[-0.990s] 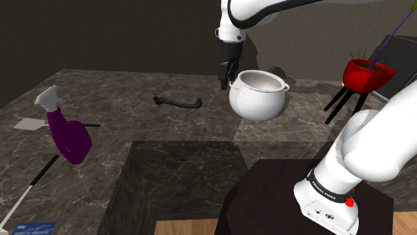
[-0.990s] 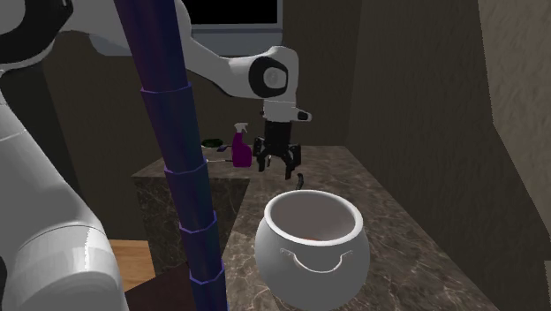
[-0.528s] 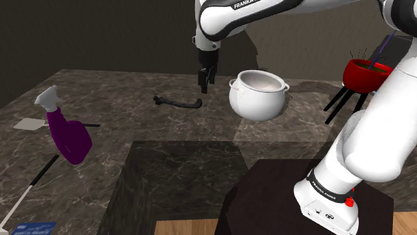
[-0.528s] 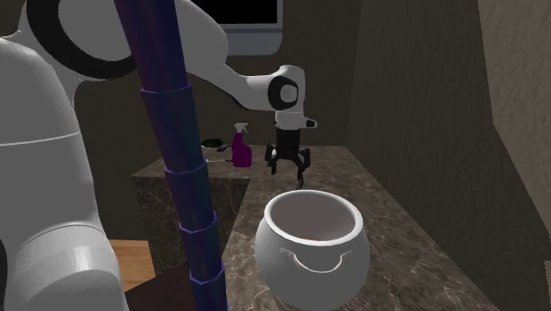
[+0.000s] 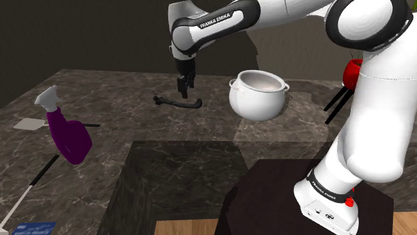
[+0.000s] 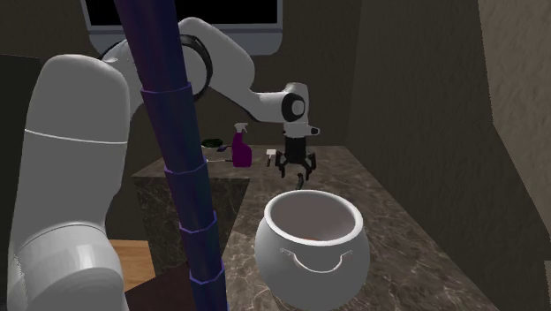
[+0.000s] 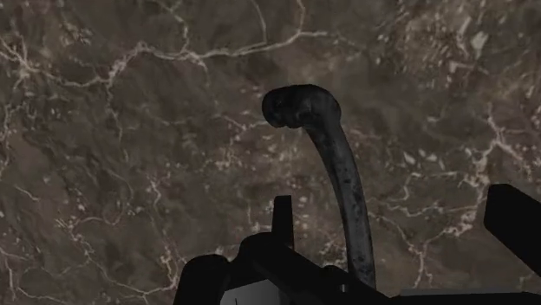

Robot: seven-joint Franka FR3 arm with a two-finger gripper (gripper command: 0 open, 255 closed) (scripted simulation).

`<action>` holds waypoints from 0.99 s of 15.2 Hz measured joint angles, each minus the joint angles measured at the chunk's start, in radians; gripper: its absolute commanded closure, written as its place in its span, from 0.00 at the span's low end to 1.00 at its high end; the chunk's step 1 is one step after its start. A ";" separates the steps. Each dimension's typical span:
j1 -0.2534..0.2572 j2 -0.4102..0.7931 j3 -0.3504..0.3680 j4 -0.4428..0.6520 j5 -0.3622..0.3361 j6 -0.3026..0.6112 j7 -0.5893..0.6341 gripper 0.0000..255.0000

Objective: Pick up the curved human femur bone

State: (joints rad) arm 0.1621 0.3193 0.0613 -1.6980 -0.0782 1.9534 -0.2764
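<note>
- Your gripper (image 5: 182,85) is open and grips nothing. In the shoulder view it hangs fingers-down from the arm, off to the shoulder view's left of the white pot (image 5: 259,95), and clear of the dark marble counter (image 5: 113,90).
- In that same view the femur bone (image 5: 177,102) lies flat on the counter, also to the left of the pot and apart from it. It sits right beneath the hand. Its long axis runs across the view, with one end pointing toward the pot.
- In the second exterior view the gripper (image 6: 295,170) stands beyond the pot (image 6: 311,240), with its fingers visibly spread. I cannot make out the bone with any certainty there.
- In the wrist view the gripper (image 7: 396,212) looks straight down on the bone (image 7: 334,149). The shaft runs between the two fingers, closer to one than the other, and touches neither. Its knobbed head lies out ahead of the hand.
- The shaft crosses the line on which the fingers close, so my judgement is that a straight descent should bring them down astride it. Centre it a little first.
</note>
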 measured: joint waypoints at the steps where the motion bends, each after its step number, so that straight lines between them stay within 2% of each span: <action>1: 0.007 0.047 0.003 0.048 -0.009 0.001 -0.002 0.00; 5: 0.032 0.198 0.009 0.228 -0.039 -0.024 -0.019 0.00; 13: 0.038 0.251 0.008 0.207 -0.050 0.049 -0.011 0.00; 14: 0.038 0.254 0.007 0.207 -0.050 0.052 -0.012 1.00; 15: 0.038 0.255 0.007 0.207 -0.050 0.054 -0.012 1.00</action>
State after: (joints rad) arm 0.1999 0.5744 0.0686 -1.4908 -0.1281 2.0076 -0.2882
